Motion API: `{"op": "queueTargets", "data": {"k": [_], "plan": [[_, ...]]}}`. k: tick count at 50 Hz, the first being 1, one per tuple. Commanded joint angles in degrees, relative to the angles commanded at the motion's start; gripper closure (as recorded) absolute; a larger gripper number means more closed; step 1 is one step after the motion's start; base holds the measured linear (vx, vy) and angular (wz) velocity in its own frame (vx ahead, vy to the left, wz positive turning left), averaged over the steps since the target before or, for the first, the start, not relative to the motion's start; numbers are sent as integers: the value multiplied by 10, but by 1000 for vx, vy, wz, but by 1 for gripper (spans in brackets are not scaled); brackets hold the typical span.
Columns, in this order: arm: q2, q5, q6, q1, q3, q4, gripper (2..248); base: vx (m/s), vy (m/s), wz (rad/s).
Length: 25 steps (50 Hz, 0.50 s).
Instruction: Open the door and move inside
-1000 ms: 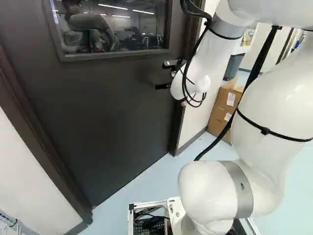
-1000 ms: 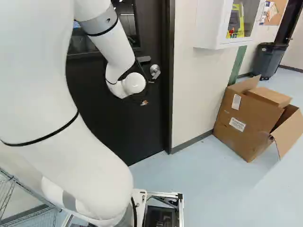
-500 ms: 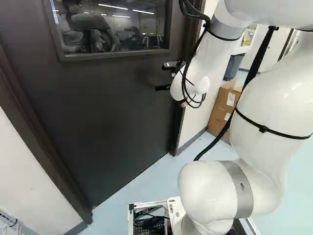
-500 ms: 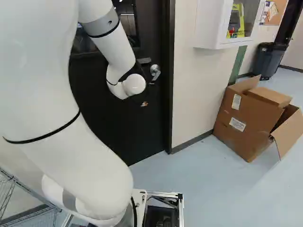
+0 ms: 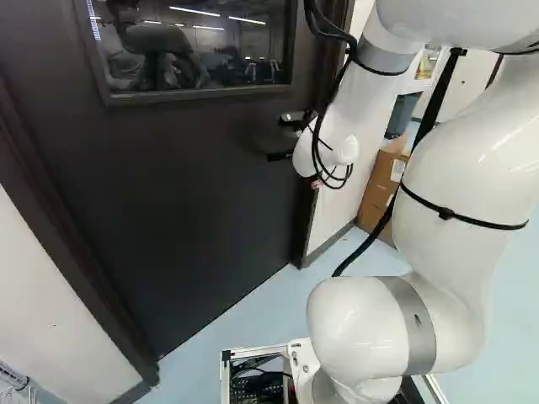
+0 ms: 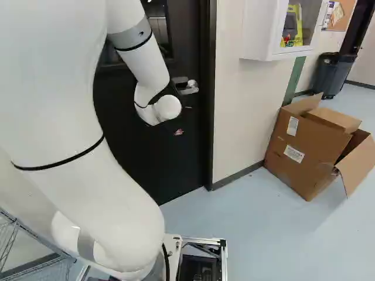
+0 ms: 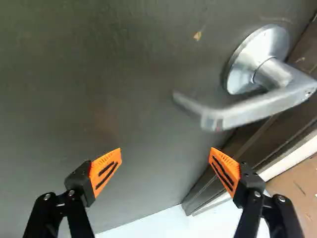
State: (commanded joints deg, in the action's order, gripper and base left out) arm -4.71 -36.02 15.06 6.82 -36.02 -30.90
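At the lower left corner of the left base view, a wire shelf point(image 5: 15, 379) stands by the white wall point(image 5: 42, 311). Next comes the dark door frame point(image 5: 63, 240), then the dark door point(image 5: 185, 194), shut in it, with a glazed window point(image 5: 194, 50) set in its upper part. Farther right, the gripper point(image 5: 293, 171) is in front of the door, near its latch side; the wrist view shows its two orange-padded fingers spread wide, apart from each other. The white arm point(image 5: 455, 219) fills the right of that view.

Going left to right across the right base view, the arm comes first, then the metal lever handle point(image 6: 191, 89) on the door, close to the frame. In the wrist view the handle is ahead of the finger nearer the frame, apart from both pads, its free end curving back toward the door. Beyond the frame, a white wall cabinet point(image 6: 261, 35) hangs on the wall, an open cardboard box point(image 6: 302, 152) sits on the pale floor point(image 6: 275, 234), and a dark trash bin point(image 6: 332, 75) stands farther back, near a cork board point(image 6: 344, 16).
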Motion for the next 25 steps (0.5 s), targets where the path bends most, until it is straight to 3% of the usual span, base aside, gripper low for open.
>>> {"op": "queueTargets", "data": {"k": [17, 25], "plan": [[-5, 0, 0, 0, 0, 0, 3, 0, 0, 0], [15, 0, 0, 2, 12, 0, 3, 0, 0, 0]]}}
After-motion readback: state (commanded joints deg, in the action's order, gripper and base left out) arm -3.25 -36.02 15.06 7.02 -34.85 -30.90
